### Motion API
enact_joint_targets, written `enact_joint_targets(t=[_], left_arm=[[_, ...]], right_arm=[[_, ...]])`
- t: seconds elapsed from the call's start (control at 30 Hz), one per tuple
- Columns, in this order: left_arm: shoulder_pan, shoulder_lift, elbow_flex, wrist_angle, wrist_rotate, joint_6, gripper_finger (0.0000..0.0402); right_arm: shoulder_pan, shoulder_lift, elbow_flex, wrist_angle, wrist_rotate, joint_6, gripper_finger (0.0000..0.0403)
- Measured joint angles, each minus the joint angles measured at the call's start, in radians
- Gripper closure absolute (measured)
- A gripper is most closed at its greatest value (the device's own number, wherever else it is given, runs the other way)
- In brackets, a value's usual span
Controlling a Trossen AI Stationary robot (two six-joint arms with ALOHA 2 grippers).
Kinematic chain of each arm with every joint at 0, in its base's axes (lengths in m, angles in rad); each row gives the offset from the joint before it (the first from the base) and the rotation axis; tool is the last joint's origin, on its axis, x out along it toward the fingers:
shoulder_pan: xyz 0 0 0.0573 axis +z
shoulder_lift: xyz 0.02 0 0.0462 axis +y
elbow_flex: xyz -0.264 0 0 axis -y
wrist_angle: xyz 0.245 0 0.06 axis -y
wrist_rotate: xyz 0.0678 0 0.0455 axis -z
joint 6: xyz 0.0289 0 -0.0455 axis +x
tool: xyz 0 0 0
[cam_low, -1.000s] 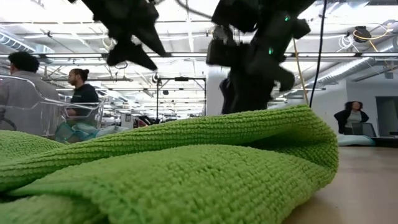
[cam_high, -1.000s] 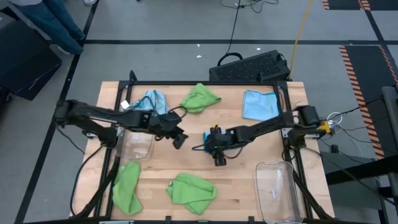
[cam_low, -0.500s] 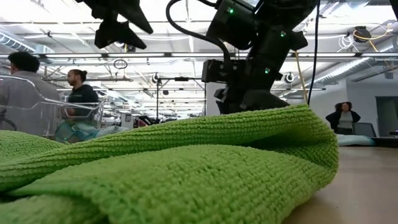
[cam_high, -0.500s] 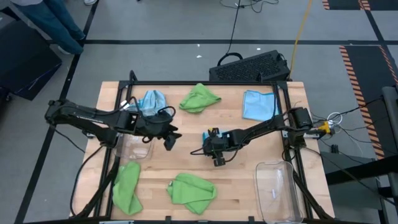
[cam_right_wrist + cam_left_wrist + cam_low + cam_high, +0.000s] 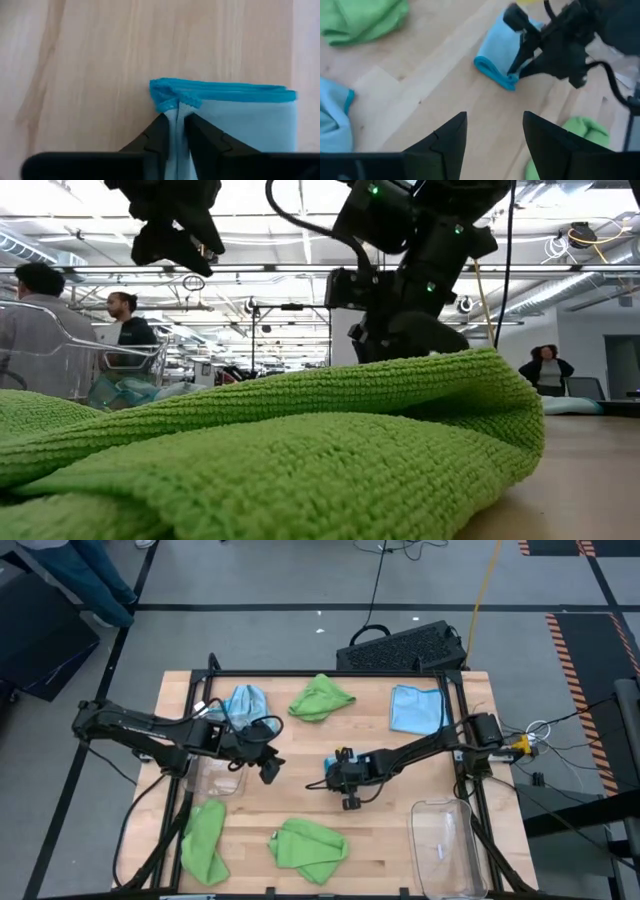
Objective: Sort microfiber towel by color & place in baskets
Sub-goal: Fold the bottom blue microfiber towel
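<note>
**Towels spread over the table, one blue cloth pinched at its middle**

Towel sorting stands like this, with every place given from the wooden table [image 5: 300, 810]. Near the table's middle, the right gripper [image 5: 175, 131] has its two fingers [image 5: 156, 137] nearly closed on the bunched edge of a folded light blue towel [image 5: 235, 120], a thin fold of cloth caught between them. The left wrist view shows this same blue towel lying on the wood under the right arm's dark head.

The left gripper [image 5: 494, 132] hangs above the table's left-centre part, its fingers [image 5: 449, 135] about half open with nothing between them. It is well apart from the pinched cloth.

A second blue towel [image 5: 244, 700] lies crumpled at the table's far left part, just beside the left arm. A third blue towel [image 5: 417, 707] lies flat at the far right part. One green towel [image 5: 321, 697] sits between those two at the far edge. Another green towel [image 5: 204, 839] lies at the near left corner, and a third green towel [image 5: 309, 844] rests at the near edge around the middle; this one fills the low view.

One clear basket [image 5: 447, 845] sits at the table's near right corner. The other clear basket [image 5: 220, 776] sits at the left side, partly under the left arm. A black crate [image 5: 405, 647] lies on the floor beyond the table's far edge.
</note>
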Motion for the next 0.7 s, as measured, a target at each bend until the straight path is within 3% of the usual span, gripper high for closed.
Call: enact_joint_targets(t=[0.23,0.37,0.57,0.7], left_arm=[[-0.038,-0.003,0.000,0.015,0.015,0.014,0.0206],[-0.099,0.015,0.000,0.108,0.038,0.065,0.0206],[-0.198,0.066,0.000,0.127,-0.085,0.074,0.0206],[-0.213,0.105,-0.001,0.163,-0.105,0.040,0.0206]], right_arm=[[0.000,-0.068,0.000,-0.001,-0.001,0.028,0.0396],[-0.007,-0.093,0.000,-0.003,-0.001,0.068,0.0386],[-0.011,-0.092,-0.001,0.004,0.002,0.107,0.0364],[-0.011,-0.068,-0.002,0.052,0.002,0.163,0.0363]])
